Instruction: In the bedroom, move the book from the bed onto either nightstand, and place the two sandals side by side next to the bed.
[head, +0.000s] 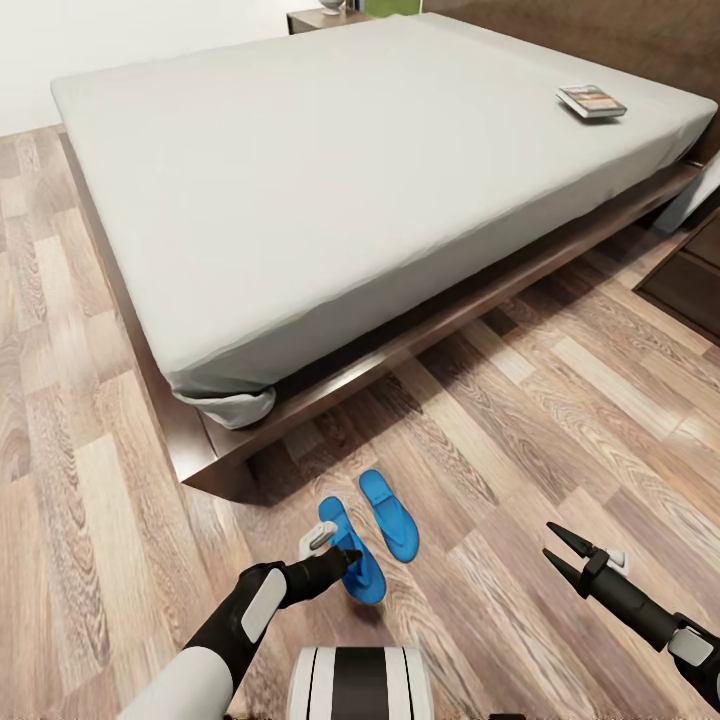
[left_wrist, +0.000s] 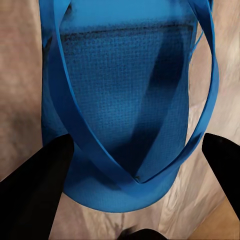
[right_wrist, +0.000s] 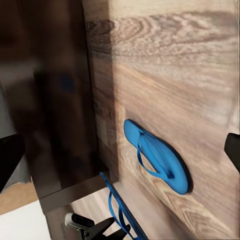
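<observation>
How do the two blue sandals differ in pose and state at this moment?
The left sandal is tilted, one edge raised off the floor; the right sandal lies flat on it. The left sandal is at the left gripper, with the fingers closed on its strap; the right sandal is untouched, apart from both grippers. Both are bright blue flip-flops near the foot corner of the bed.
</observation>
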